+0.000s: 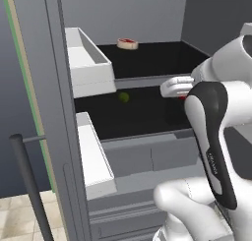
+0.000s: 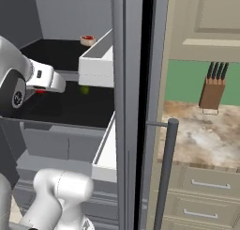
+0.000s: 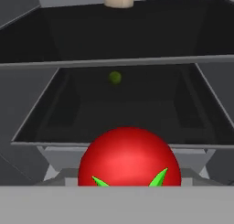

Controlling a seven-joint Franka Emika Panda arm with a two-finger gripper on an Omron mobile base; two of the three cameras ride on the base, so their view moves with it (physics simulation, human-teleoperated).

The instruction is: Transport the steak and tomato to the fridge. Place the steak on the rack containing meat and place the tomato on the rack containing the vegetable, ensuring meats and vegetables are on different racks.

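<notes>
Kitchen surroundings frame the open fridge (image 1: 147, 151), whose grey interior holds two black racks; in the right base view a marbled counter (image 2: 206, 135) with cream drawers below sits at 3 o'clock of the fridge, a green wall behind it, and a wooden knife block (image 2: 212, 90) stands on that counter toward 2 o'clock. Grey fridge door (image 1: 44, 112) stands swung open at 9 o'clock in the left base view, carrying white door bins (image 1: 86, 63) and a dark bar handle (image 1: 29, 186) at its 7 o'clock. White robot arm (image 1: 216, 136) rises from 4 o'clock of the left base view and reaches toward the lower rack (image 1: 142, 112), with the gripper (image 1: 182, 96) at the rack's front edge, toward 3 o'clock of it. Upper rack (image 1: 152, 55) carries a small round piece of meat (image 1: 127, 44), red on top with a pale rim, lying at 12 o'clock near the back wall. Red tomato (image 3: 130, 157) with green leaf points sits at 6 o'clock of the hand view, very close to the camera and in front of the lower rack's front lip; a sliver of red also peeks under the hand in both base views. Fingers can be seen at both sides of it, but whether they are clamped on the tomato cannot be told. Small green vegetable (image 1: 123, 97) rests on the lower rack, well apart from the tomato, toward 12 o'clock of it in the hand view
</notes>
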